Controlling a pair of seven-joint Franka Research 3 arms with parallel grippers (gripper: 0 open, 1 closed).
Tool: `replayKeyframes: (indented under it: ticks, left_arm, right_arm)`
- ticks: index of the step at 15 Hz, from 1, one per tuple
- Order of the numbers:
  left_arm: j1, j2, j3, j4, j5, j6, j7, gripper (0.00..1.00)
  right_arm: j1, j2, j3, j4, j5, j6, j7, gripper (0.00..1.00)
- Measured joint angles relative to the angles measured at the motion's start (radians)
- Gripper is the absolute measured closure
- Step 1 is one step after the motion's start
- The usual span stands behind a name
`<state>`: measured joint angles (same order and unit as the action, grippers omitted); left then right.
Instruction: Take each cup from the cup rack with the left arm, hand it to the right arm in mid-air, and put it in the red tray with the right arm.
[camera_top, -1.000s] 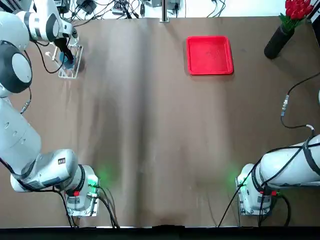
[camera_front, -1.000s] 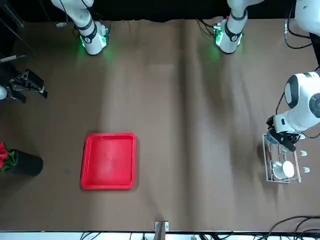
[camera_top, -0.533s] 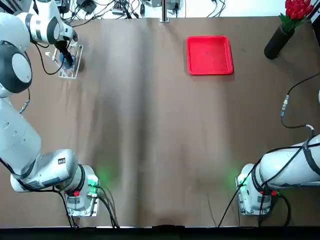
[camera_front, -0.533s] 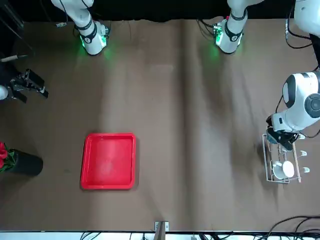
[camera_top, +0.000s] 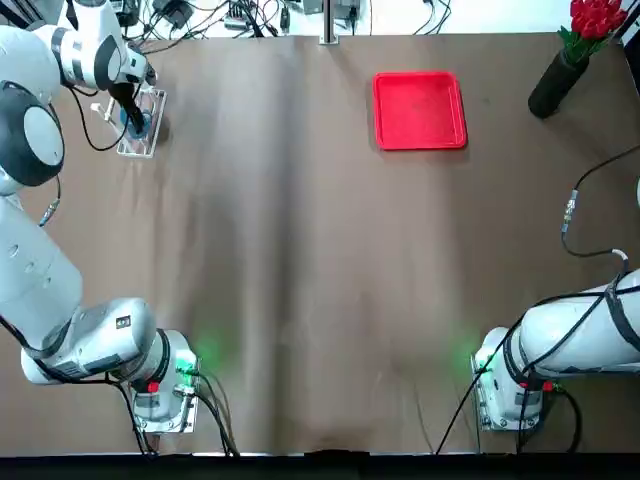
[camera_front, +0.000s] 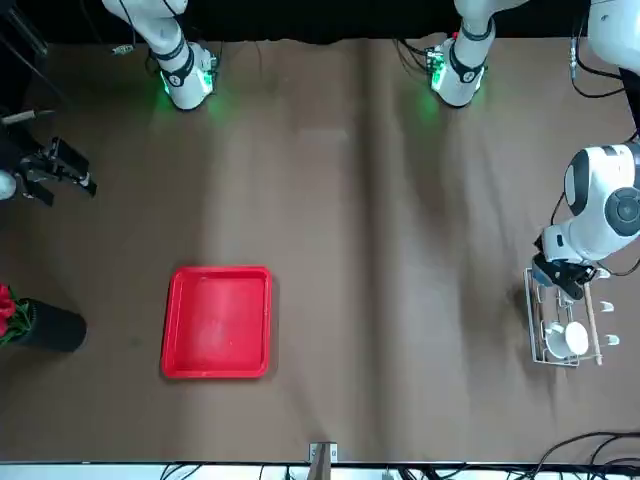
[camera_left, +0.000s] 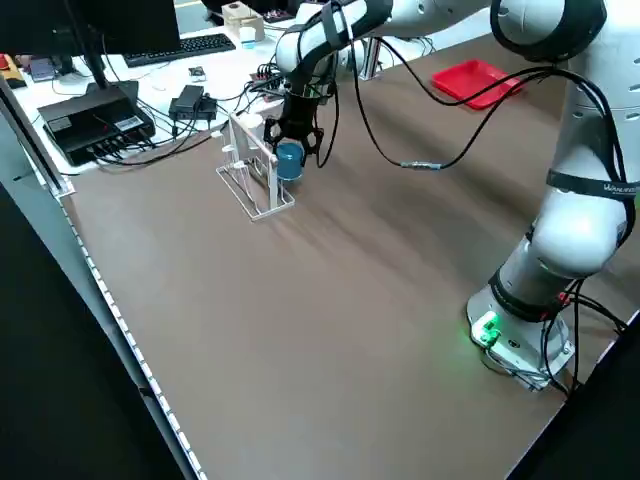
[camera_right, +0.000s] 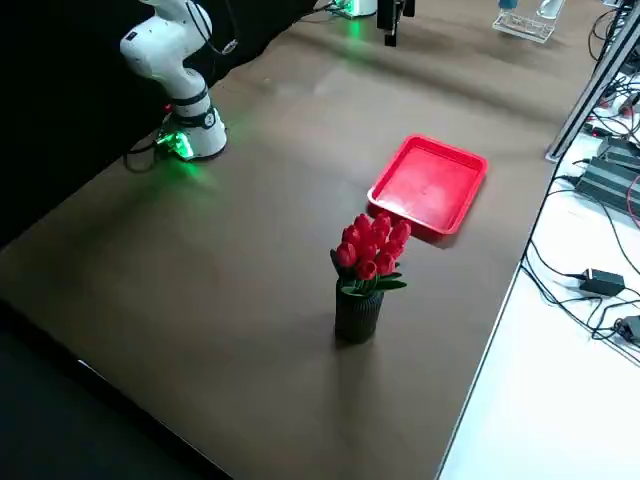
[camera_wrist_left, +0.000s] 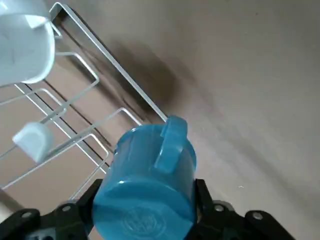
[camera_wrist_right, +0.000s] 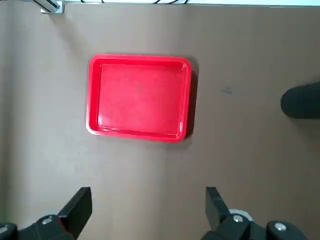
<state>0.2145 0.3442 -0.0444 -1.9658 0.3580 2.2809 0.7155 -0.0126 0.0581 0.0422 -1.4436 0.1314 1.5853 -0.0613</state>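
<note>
At the upper left of the top view, the left gripper (camera_top: 132, 112) is at the cup rack (camera_top: 142, 135), its jaws starting to close around the light blue cup (camera_wrist_left: 147, 185), which sits by the rack's wire frame. The white cup (camera_wrist_left: 22, 47) appears to hang on the rack farther along, though its peg is hard to make out. The red tray (camera_top: 420, 110) lies bare on the desk (camera_top: 320, 260) at upper centre-right. The right gripper (camera_front: 62, 177) hovers at the front view's left edge, jaws spread wide and holding nothing.

Brown table (camera_top: 300, 250), white desk (camera_right: 540, 400) w/ cables.
</note>
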Motion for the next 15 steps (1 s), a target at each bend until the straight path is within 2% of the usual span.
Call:
replayKeyframes:
  ticks: [7,13,15]
  left_arm:
    - [-0.003,-0.04,-0.002,0.006,0.0,-0.007,-0.001,0.24]
    - [-0.005,-0.154,-0.015,0.008,-0.006,-0.081,-0.012,0.24]
    - [-0.005,-0.202,-0.033,0.009,-0.057,-0.114,-0.028,0.24]
  right_arm:
    - [0.0,0.0,-0.002,0.0,-0.001,0.001,0.0,0.0]
    - [-0.001,0.0,-0.003,0.0,-0.004,0.003,-0.001,0.0]
    - [-0.001,0.0,-0.004,0.0,-0.005,0.004,-0.001,0.0]
